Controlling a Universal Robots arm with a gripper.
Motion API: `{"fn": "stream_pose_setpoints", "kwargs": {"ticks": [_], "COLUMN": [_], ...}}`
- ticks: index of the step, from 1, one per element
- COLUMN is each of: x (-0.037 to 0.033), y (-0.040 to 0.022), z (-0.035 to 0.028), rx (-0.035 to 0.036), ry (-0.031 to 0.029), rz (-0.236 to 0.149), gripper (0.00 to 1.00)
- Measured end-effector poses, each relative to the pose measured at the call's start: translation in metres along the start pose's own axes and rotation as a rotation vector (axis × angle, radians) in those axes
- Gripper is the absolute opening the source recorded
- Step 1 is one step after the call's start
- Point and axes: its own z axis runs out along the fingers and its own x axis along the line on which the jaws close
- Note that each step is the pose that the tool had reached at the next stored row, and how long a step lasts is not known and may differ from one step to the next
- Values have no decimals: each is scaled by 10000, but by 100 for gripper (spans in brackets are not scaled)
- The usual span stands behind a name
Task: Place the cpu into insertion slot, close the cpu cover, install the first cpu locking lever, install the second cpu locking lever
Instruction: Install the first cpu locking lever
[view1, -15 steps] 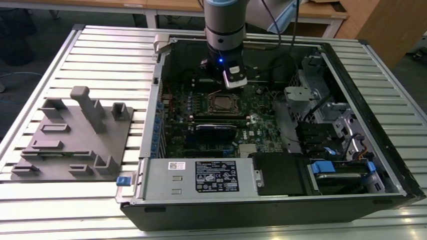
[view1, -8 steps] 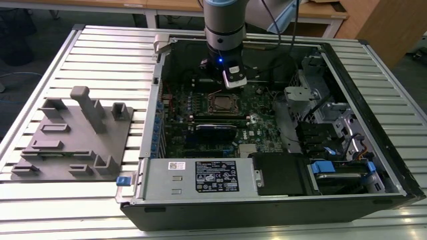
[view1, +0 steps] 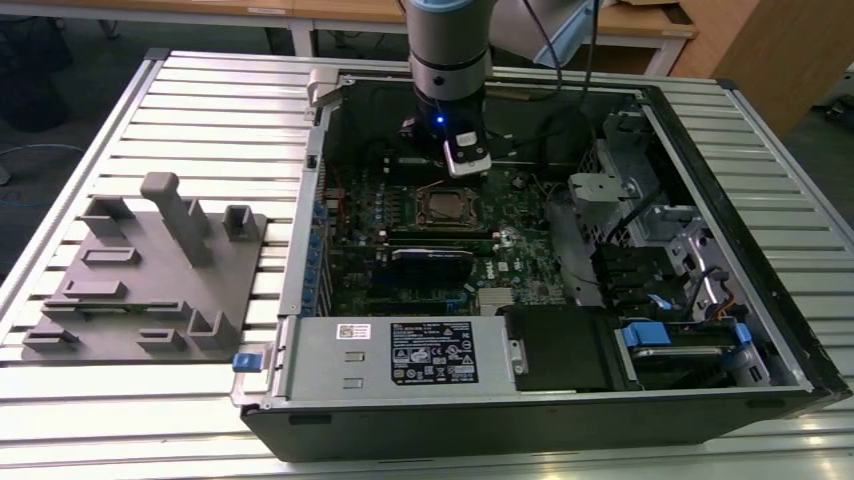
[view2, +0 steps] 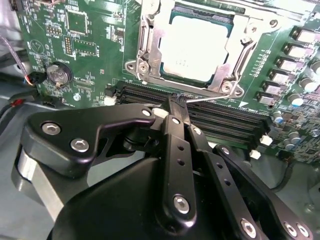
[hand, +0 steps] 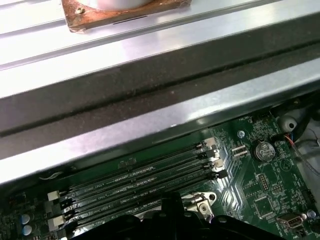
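From my seat, the closest thing in the second wrist view is the gripper (view2: 177, 106). Its fingers are drawn narrow with the tips together, and I can make out nothing held between them. The tips sit over the long black memory slots (view2: 220, 119), which run just beside the insertion slot (view2: 231, 89). A thin silvery locking lever (view2: 215, 97) lies along the edge of the insertion slot nearest the gripper. One end of it reaches right up to the fingertips; I cannot tell whether they touch it.

Beyond the lever, the cpu (view2: 195, 47) lies flat in the insertion slot with its dull silver face up. The cpu cover (view2: 150, 39) appears to be down around it, framing the chip through its window. A coin battery (view2: 56, 74) sits on the green board well off to one side of the insertion slot.

In the exterior view, a silver power supply (view1: 400, 352) lies on the camera's side of the insertion slot, inside the open computer case (view1: 767, 330). The arm (view1: 447, 50) stands just behind the insertion slot. A grey fixture block (view1: 147, 270) rests on the slatted table (view1: 80, 425), well to the exterior view's left of the insertion slot.
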Motion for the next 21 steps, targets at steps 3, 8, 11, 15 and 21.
{"fn": "stream_pose_setpoints", "kwargs": {"ticks": [3, 8, 11, 15, 21], "x": [4, 13, 15, 17, 26], "y": [8, 30, 33, 34, 55], "z": [10, 21, 25, 34, 45], "rx": [13, 31, 41, 60, 76], "ry": [-53, -118, -154, -218, -273], "rz": [226, 502, 654, 928, 1161], "gripper": [10, 10, 10, 10, 10]}}
